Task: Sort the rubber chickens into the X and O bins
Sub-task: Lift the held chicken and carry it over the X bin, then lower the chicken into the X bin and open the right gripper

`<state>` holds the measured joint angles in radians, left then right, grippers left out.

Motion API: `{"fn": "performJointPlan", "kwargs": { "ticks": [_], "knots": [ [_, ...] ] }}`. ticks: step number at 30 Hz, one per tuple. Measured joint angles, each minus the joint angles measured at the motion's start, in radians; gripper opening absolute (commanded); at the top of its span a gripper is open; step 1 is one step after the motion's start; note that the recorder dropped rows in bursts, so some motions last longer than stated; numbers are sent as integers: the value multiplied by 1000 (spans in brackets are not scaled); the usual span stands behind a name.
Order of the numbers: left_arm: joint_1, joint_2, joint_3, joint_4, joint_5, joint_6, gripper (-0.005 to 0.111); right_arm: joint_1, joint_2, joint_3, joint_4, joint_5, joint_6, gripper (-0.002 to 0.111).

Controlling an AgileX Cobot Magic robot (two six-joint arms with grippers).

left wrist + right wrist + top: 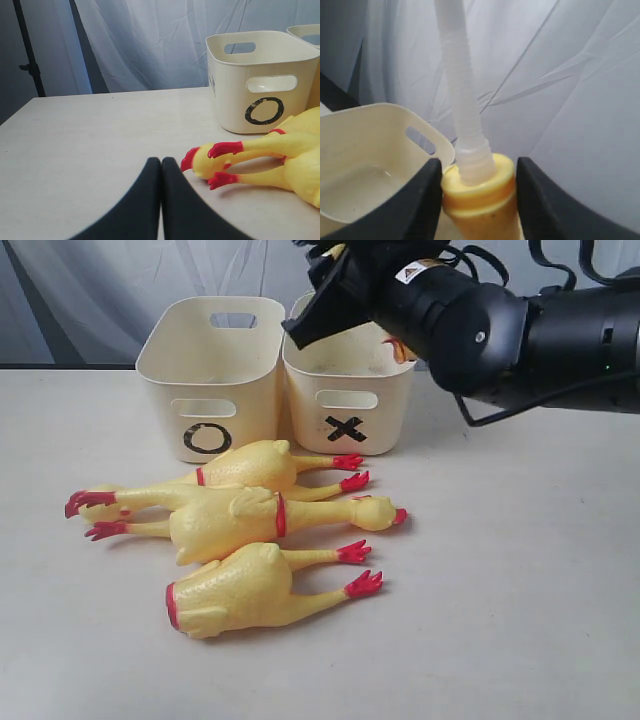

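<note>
Across the pale desk (520, 590), the black right arm (560, 335) reaches in from the far right, stretched almost level and tipped slightly down over the far bins. Two cream tubs stand touching at the far edge: the O bin (160, 410) on the left and the X bin (390, 420) on the right.

In front of them three rubber chickens lie side by side. The far chicken (250, 465) is just before the O bin, the middle chicken (225, 522) has its head pointing right, and the near chicken (235, 590) has its red feet pointing right.

The right tool (479, 162) hangs above the X bin, its jaws partly spread and clamped on a fourth chicken (480, 195), from whose end a ribbed white tube (462, 100) sticks out.

The left tool (161, 165) sits over the desk at the left, its jaws pressed together with nothing between them, well short of the chickens.
</note>
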<state>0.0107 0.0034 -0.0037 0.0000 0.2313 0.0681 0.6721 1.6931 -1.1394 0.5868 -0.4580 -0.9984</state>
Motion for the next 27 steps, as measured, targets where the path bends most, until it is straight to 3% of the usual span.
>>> {"fn": "performJointPlan", "kwargs": {
  "ticks": [2,6,19,27],
  "knots": [
    [0,0,0,0,0,0,0,-22,7,0,-121,-48,164,-1],
    [0,0,0,0,0,0,0,-35,71,-11,-238,-163,301,-1],
    [0,0,0,0,0,0,0,-85,329,-307,-191,-174,370,-1],
    [0,0,0,0,0,0,0,-167,446,-422,-159,-11,475,-1]
  ]
}}
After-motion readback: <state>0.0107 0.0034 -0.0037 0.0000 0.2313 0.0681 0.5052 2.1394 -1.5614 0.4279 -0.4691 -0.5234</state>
